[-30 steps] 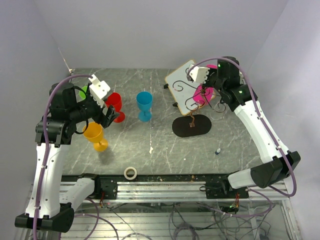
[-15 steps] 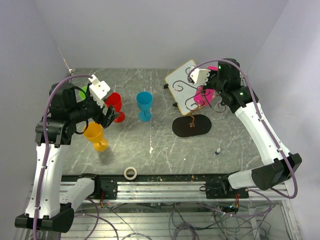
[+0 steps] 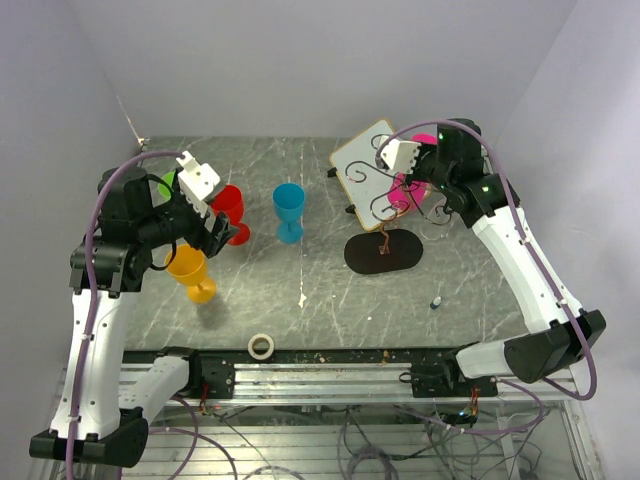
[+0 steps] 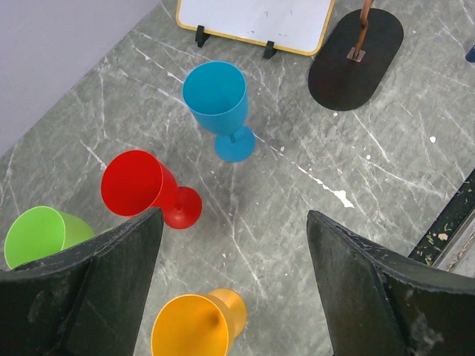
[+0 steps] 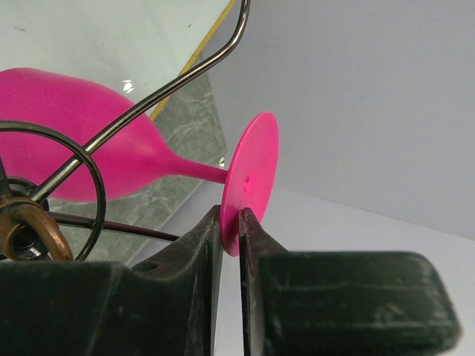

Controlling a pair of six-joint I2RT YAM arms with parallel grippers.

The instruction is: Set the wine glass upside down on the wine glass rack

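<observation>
My right gripper (image 5: 231,231) is shut on the foot disc of a pink wine glass (image 5: 96,137), pinching the disc's edge. The glass is upside down among the curled wire arms of the wine glass rack (image 5: 70,159). From above, the pink glass (image 3: 407,187) sits at the rack's scrolls (image 3: 388,206) above its black oval base (image 3: 383,251), with the right gripper (image 3: 418,178) beside it. My left gripper (image 4: 234,297) is open and empty, hanging above an orange glass (image 4: 194,326), with red (image 4: 141,187), green (image 4: 37,236) and blue (image 4: 221,100) glasses near it.
A white board with a wooden rim (image 3: 362,163) leans behind the rack. A roll of tape (image 3: 261,346) lies near the front edge and a small dark-blue object (image 3: 437,301) lies right of centre. The back and side walls enclose the table.
The right gripper has shifted slightly with the pink glass at the rack's arms. The left arm has barely moved.
</observation>
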